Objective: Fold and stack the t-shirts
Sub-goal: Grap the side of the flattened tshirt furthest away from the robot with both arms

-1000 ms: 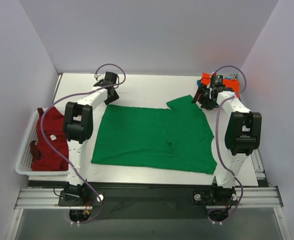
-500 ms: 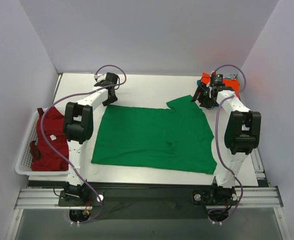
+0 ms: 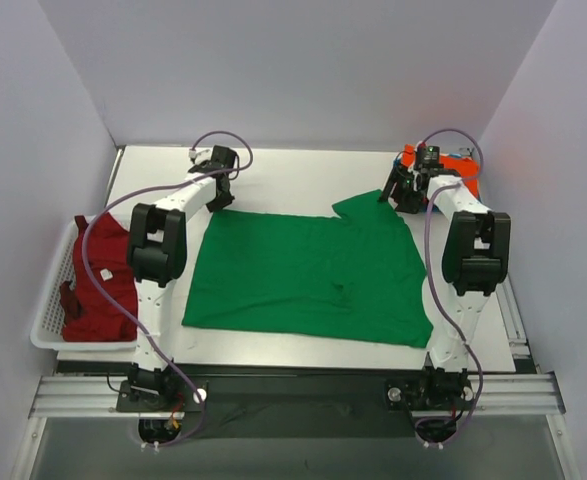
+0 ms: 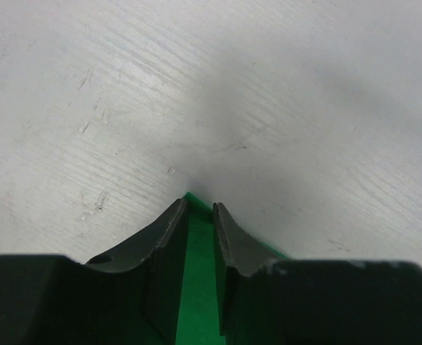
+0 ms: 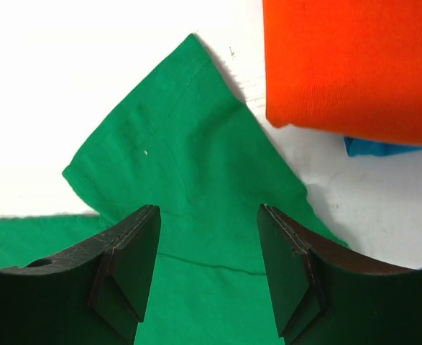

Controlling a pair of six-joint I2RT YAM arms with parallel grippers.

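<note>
White table holds green t-shirt between lavender walls.

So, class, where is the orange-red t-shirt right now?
In the top view the orange-red t-shirt lies far right on the table, atop a blue shirt, just beyond a sleeve of the green shirt.

no readable text or labels, as far as these small views show.
</note>
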